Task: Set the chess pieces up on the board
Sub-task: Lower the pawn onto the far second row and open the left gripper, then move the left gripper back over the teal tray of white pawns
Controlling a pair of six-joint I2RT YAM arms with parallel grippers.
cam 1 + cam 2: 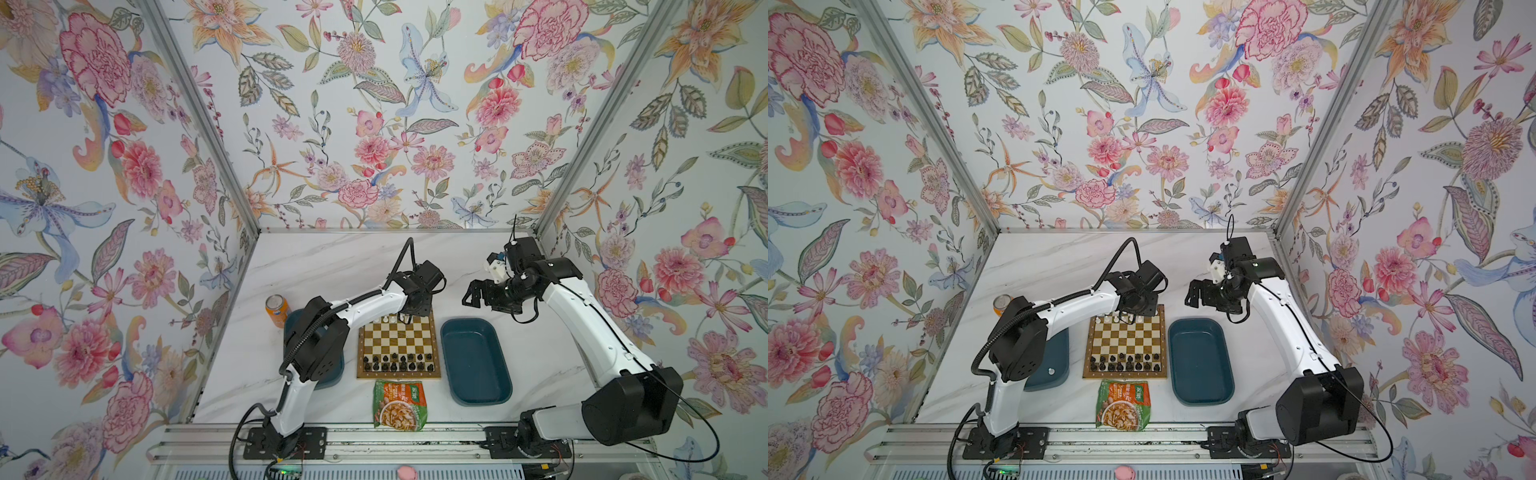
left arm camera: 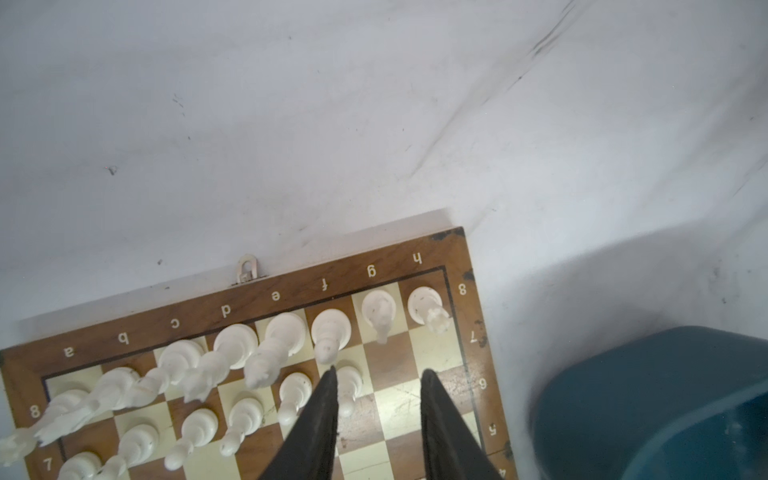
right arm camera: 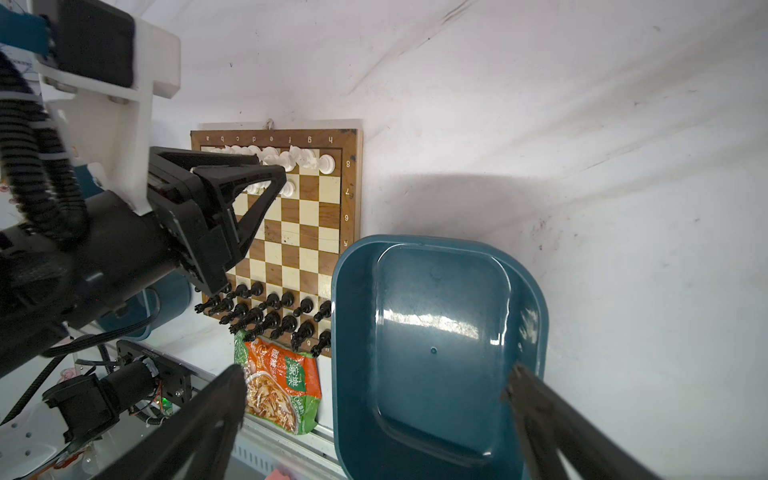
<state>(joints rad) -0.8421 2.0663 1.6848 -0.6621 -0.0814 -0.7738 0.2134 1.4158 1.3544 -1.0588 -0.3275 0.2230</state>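
Checking left tool (image 2: 379, 371) first, Jo: state?
Jo: Jaws apart, narrow gap, nothing clamped. A white pawn (image 2: 349, 388) stands upright between them, just beside one finger (image 2: 320, 415) and clear of the other. Can't tell if it touches.
Kim: Where on the board (image 1: 399, 341)?
Jo: Second row from the far edge, file f, at the end of the line of white pawns. The bigger white pieces (image 2: 282, 332) fill the far row, a to h.
Kim: Black pieces (image 1: 397, 363)?
Jo: Two rows along the near edge, in both top views.
Kim: Right tool (image 3: 374, 374)?
Jo: Spread wide, holding nothing. It hangs above the table (image 1: 324, 266), past the far end of the teal tray (image 1: 476, 365).
Kim: Rest?
Jo: The tray sits just right of the board. A noodle packet (image 1: 399, 405) lies just beside the board's near edge. An orange can (image 1: 276, 309) stands left, near the left arm's elbow.
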